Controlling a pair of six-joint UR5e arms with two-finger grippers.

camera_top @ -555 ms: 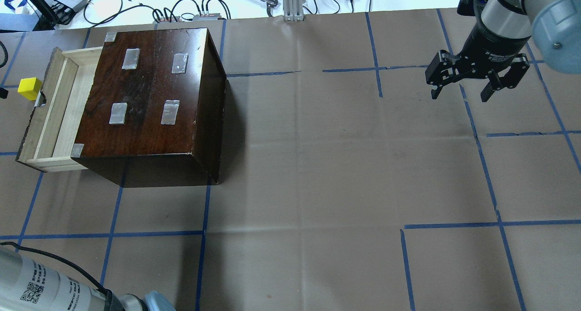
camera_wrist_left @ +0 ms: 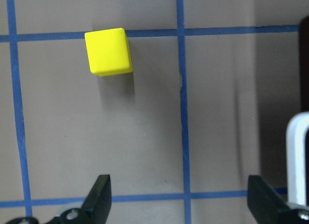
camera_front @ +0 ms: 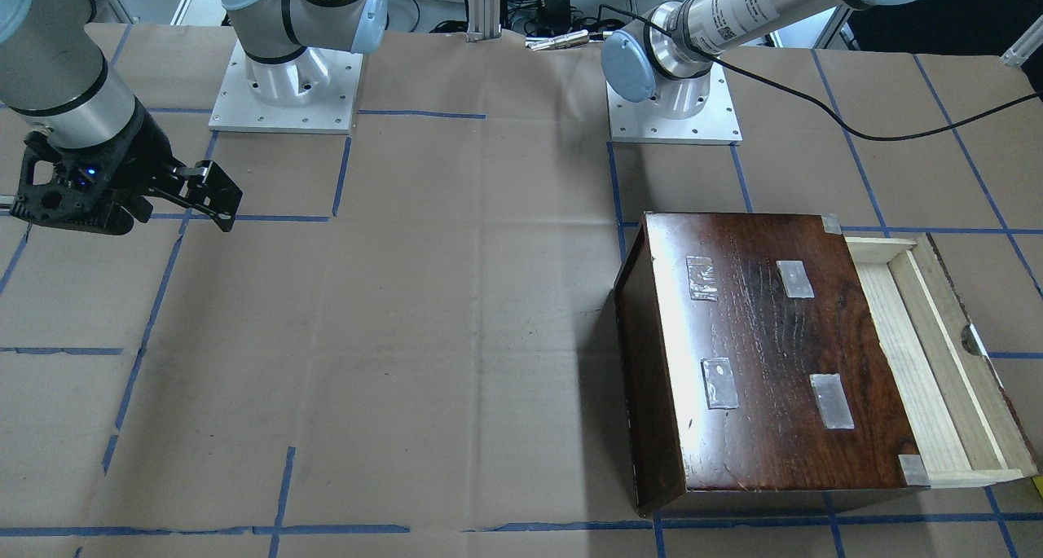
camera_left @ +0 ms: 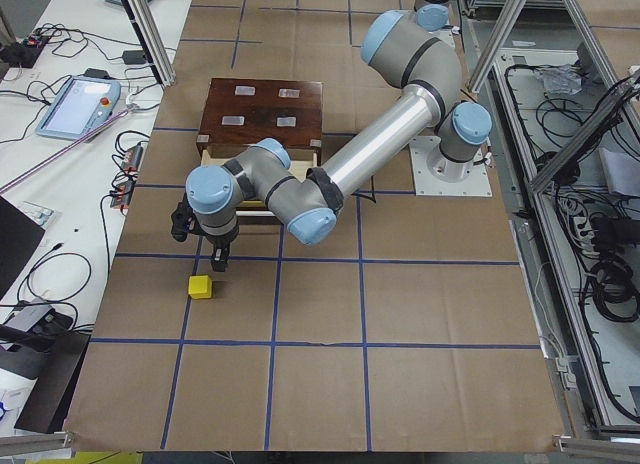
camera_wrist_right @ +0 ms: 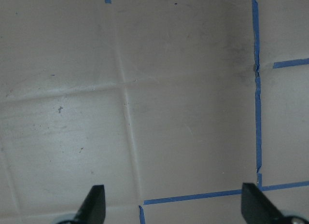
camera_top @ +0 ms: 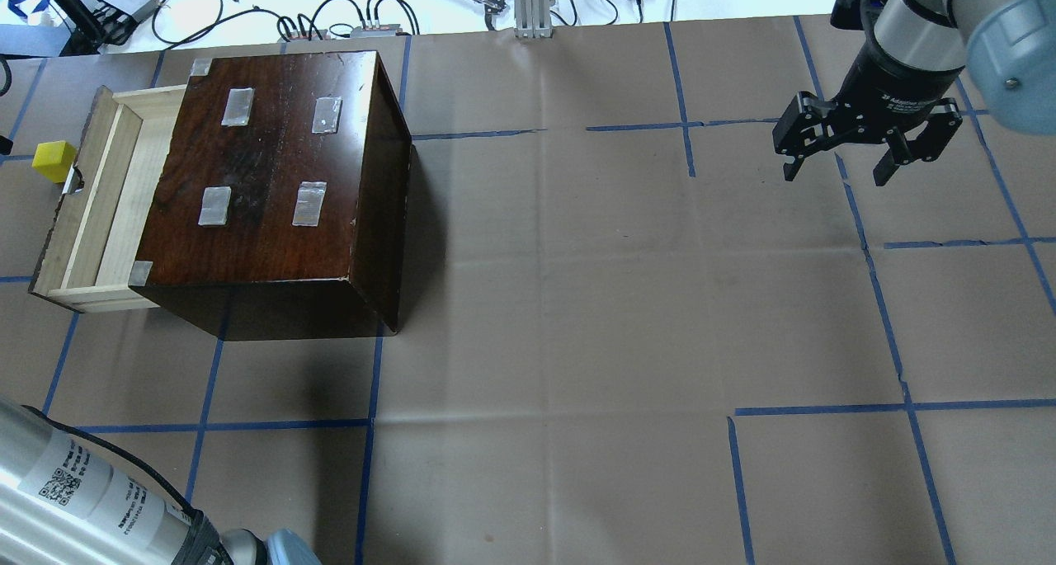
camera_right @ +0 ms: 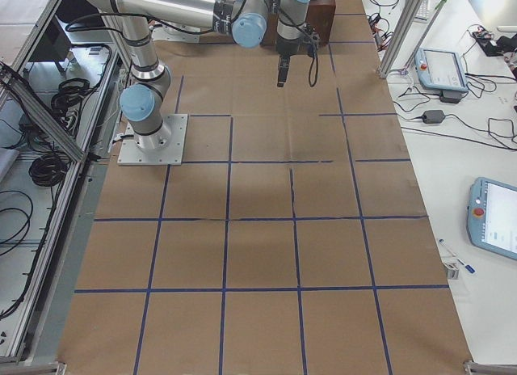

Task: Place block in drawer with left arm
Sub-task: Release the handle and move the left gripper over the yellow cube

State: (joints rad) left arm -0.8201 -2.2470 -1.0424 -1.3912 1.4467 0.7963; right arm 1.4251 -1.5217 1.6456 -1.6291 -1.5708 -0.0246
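The yellow block [camera_top: 54,159] lies on the brown paper just outside the drawer's front; it also shows in the left view [camera_left: 201,287] and the left wrist view [camera_wrist_left: 108,51]. The drawer [camera_top: 99,210] is pulled open from the dark cabinet [camera_top: 272,185], and its pale tray looks empty [camera_front: 921,362]. My left gripper [camera_wrist_left: 179,200] is open and empty, hovering over the paper with the block ahead and to the left of its fingers. It is outside the overhead view. My right gripper [camera_top: 836,173] is open and empty, far from the cabinet [camera_wrist_right: 174,204].
A pale metal piece at the drawer's front [camera_wrist_left: 297,156] shows at the left wrist view's right edge. My left forearm [camera_top: 74,499] with its black cable crosses the near left corner. Cables and devices [camera_top: 346,21] lie beyond the table's far edge.
My left forearm has shifted at the overhead view's bottom left. The block, drawer and cabinet have not moved. The right gripper has barely moved.
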